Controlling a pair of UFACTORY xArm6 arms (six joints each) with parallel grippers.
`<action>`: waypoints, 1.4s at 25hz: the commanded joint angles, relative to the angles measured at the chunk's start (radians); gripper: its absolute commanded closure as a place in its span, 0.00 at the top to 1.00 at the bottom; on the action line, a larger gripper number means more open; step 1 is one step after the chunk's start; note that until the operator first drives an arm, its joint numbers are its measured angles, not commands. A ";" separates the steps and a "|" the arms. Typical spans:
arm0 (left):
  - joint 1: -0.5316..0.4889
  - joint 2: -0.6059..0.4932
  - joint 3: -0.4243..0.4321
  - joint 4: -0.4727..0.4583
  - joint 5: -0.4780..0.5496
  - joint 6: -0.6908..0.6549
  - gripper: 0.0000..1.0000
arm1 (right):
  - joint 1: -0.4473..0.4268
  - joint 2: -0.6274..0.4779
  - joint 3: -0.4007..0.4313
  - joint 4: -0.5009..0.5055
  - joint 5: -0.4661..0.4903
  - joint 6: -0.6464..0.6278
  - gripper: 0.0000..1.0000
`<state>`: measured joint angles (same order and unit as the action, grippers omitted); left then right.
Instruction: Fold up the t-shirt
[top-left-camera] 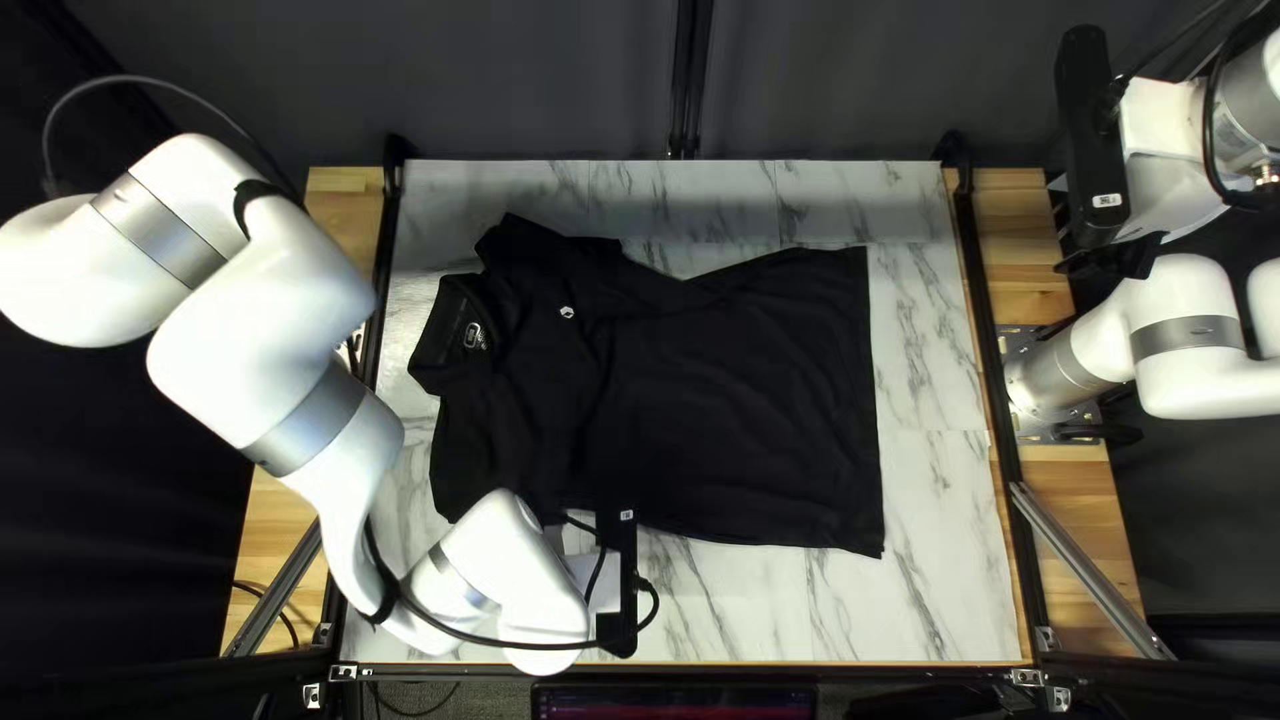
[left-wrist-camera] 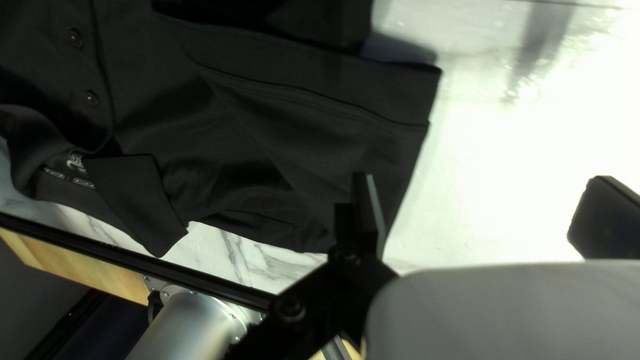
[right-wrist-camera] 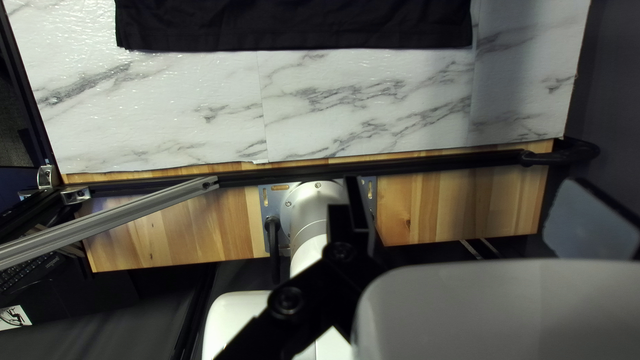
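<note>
Well, left and right jaws gape wide, seemingly empty, dark curtain behind marbled table.

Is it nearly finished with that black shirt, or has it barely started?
Barely started, it seems. Done: the shirt is laid out, collar at one end, hem at the other. In hand: nothing; my left gripper is open by the near sleeve, my right open away from the cloth. Left: probably most folding, as the body lies spread; I can't tell whether the near sleeve is tucked.
</note>
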<state>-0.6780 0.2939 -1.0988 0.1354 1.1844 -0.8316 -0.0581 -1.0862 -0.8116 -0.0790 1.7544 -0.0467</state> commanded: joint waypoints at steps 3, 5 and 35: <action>0.040 -0.018 0.085 0.020 -0.056 -0.001 1.00 | 0.000 0.000 0.000 0.000 0.000 0.000 1.00; 0.049 -0.027 0.115 0.021 -0.083 0.006 0.84 | 0.000 0.000 0.000 0.000 0.000 0.000 1.00; 0.176 -0.465 0.460 0.054 0.051 0.068 0.82 | 0.000 0.000 0.000 0.000 0.000 0.000 1.00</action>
<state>-0.5071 -0.1194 -0.7016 0.1925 1.2413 -0.7342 -0.0581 -1.0862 -0.8116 -0.0790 1.7544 -0.0467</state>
